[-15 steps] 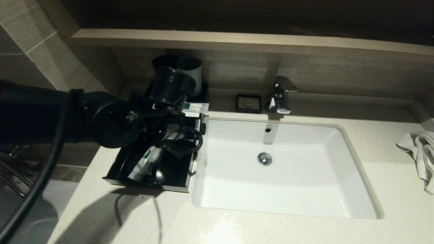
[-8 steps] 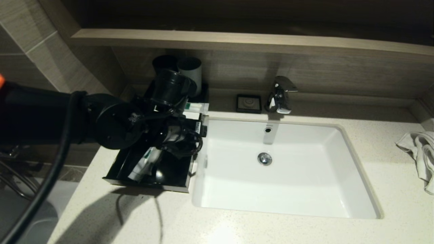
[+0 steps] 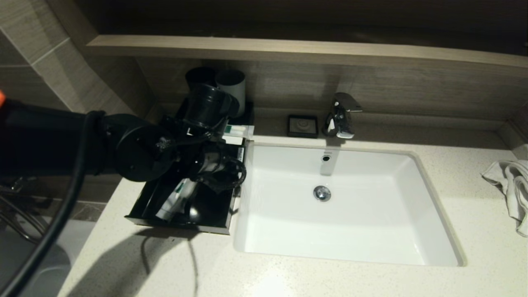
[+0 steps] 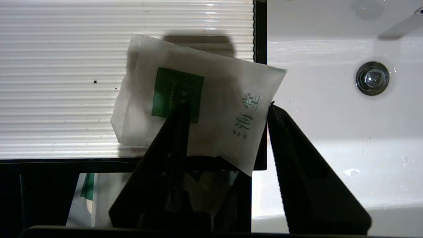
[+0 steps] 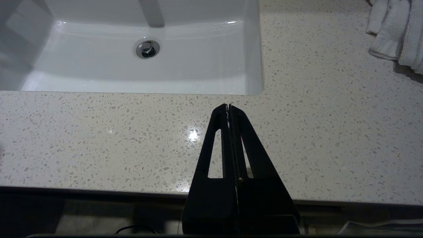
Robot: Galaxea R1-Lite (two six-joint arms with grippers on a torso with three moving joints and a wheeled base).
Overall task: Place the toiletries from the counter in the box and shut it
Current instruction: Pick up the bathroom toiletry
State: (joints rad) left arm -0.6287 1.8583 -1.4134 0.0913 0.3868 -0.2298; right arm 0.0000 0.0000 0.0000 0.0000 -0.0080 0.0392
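Observation:
The black box (image 3: 142, 204) stands left of the sink with its front drawer pulled out; a long frosted packet (image 3: 175, 200) lies in the drawer. In the left wrist view a small frosted pouch (image 4: 214, 92) with a green label lies on the box's ribbed white top panel (image 4: 66, 82) and overhangs its sink-side edge. My left gripper (image 4: 227, 106) is open just above it, one finger over the label and the other at the pouch's edge. A packet in the drawer (image 4: 82, 195) shows below. My right gripper (image 5: 228, 105) is shut and empty over the counter's (image 5: 99, 138) front edge.
The white sink basin (image 3: 350, 231) lies right of the box. A faucet (image 3: 340, 115), a small black square dish (image 3: 302, 126) and two tumblers (image 3: 231, 84) stand at the back. A white towel (image 3: 513, 185) lies on the counter's far right.
My left gripper has partly closed over the box. The packets and the drawer have not moved.

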